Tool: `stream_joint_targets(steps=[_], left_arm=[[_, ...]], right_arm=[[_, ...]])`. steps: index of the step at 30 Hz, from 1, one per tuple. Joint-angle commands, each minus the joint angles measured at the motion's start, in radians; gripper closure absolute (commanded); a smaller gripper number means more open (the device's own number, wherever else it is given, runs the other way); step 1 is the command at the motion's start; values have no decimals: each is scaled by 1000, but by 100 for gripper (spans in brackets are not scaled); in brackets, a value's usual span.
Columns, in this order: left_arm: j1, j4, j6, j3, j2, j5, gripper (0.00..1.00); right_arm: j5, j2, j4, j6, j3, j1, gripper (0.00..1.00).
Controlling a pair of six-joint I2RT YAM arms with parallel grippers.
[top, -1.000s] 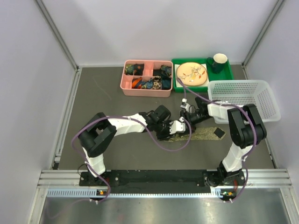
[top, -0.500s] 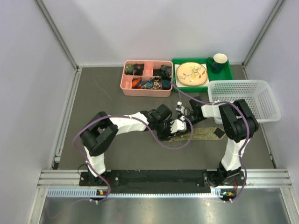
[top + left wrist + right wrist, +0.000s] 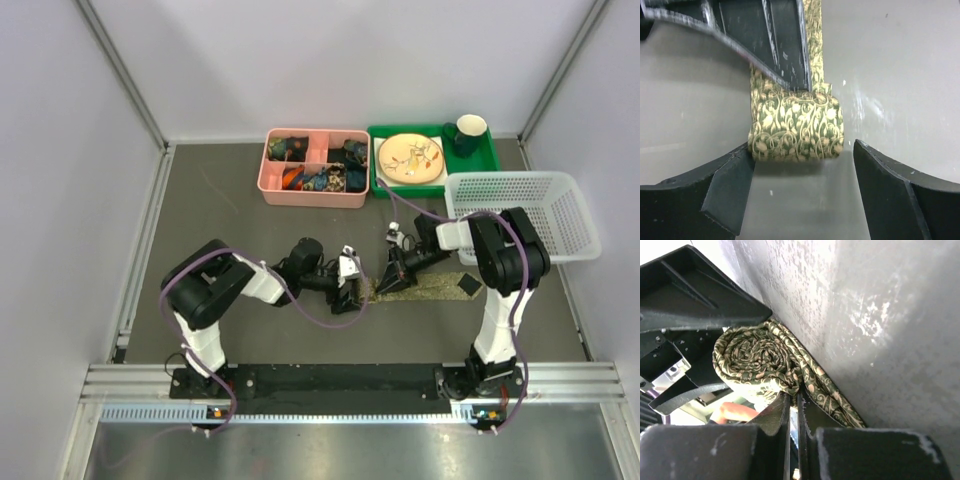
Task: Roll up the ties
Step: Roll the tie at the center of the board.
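The rolled tie (image 3: pixel 796 127) is pinched by the closed right gripper (image 3: pixel 794 400) and straddled by the wide-open, empty left gripper (image 3: pixel 802 149).

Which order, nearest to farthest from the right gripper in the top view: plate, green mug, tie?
1. tie, under the right gripper, mid-table.
2. plate, farther back.
3. green mug, farthest back, right of the plate.
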Motion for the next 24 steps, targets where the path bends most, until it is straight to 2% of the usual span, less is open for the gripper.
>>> stream_joint_targets(steps=[1,6,8,9,11,12,13,15,16,17,18,19,20,22,24], left_arm=[[-18,301,-42,-6,54,53,18],[-52,373,10,2,105,21,18],[-58,344,39,27,116,7,24],[-61,306,66,33,122,4,28],[-64,254,83,54,120,-16,44],[-64,211,88,62,119,-20,49],[-64,124,96,79,114,-31,60],[-64,14,99,108,93,-66,69],[-64,-124,108,120,87,-76,75],[-64,-197,120,135,71,-92,82],[-62,-258,105,166,64,-108,85],[-58,-406,103,183,56,-117,87],[-58,-466,111,198,41,-114,90],[-55,-567,114,208,10,-132,91],[-55,-607,119,205,-9,-143,94]], right_arm=[[129,47,30,-18,-10,-12,100],[123,69,7,-26,2,-14,100],[114,70,7,-28,2,-14,100],[111,69,6,-28,2,-14,100],[85,60,6,-35,4,-14,100],[68,51,4,-35,4,-14,100],[53,41,13,-32,2,-14,100],[9,-12,23,-29,-10,-14,100],[-15,-34,30,-26,-19,-14,97],[-27,-84,29,-28,-21,-17,93],[-35,-104,26,-25,-24,-17,89],[-56,-129,4,-34,-24,-15,82],[-67,-165,-8,-38,-21,-23,80],[-60,-203,-29,-60,-12,-34,74],[-25,-223,-72,-99,2,-46,72]])
